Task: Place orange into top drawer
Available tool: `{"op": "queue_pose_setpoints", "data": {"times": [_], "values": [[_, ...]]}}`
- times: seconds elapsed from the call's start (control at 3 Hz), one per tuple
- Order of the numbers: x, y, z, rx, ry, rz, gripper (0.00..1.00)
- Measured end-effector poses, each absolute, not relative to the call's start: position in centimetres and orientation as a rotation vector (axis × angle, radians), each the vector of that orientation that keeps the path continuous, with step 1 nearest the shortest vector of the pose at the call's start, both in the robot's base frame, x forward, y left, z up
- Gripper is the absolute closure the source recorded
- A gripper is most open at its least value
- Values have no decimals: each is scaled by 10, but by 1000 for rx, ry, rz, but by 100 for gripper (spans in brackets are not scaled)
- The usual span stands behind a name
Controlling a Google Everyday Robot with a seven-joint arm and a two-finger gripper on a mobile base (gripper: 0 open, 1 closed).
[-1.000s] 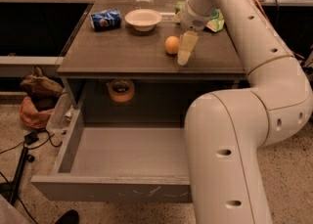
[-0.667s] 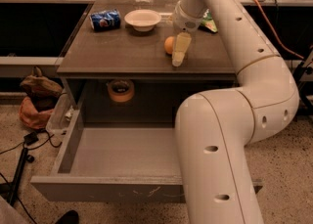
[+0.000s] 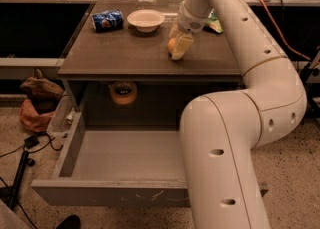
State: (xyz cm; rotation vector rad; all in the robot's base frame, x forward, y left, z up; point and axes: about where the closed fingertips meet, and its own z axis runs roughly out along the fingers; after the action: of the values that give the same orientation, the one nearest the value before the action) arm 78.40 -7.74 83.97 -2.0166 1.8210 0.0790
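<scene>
The small, smooth, round orange [image 3: 171, 46] sits on the dark grey-brown counter [image 3: 120, 55], touching the left side of the pale yellow claw [image 3: 180, 46]. The claw reaches down to it from behind and to the right. Whether the claw clasps the fruit or only rests against it cannot be told.

Behind and to the left of the claw stands a shallow white bowl [image 3: 145, 19]. Further left a blue drink can [image 3: 107, 20] lies on its side. A green packet [image 3: 216, 23] lies to the claw's right, partly hidden by the arm. The counter's front edge runs near the claw, on the viewer's side.

Below that edge the wide, shallow grey top drawer [image 3: 125, 155] stands pulled out, its flat bottom showing left of the thick white robot arm [image 3: 230, 168], which covers the drawer's right end. A tan tape roll [image 3: 123, 92] sits in the recess under the counter.

Far down to the left, a brown bag [image 3: 37, 87] and black cables [image 3: 20, 165] lie on the speckled floor.
</scene>
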Motion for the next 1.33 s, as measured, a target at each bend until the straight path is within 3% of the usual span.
{"op": "queue_pose_setpoints", "data": {"times": [0.67, 1.0, 1.33], "values": [[788, -76, 839, -2004, 1814, 68, 88], [776, -89, 861, -1920, 1790, 95, 100], [747, -100, 886, -1842, 1762, 122, 100]]}}
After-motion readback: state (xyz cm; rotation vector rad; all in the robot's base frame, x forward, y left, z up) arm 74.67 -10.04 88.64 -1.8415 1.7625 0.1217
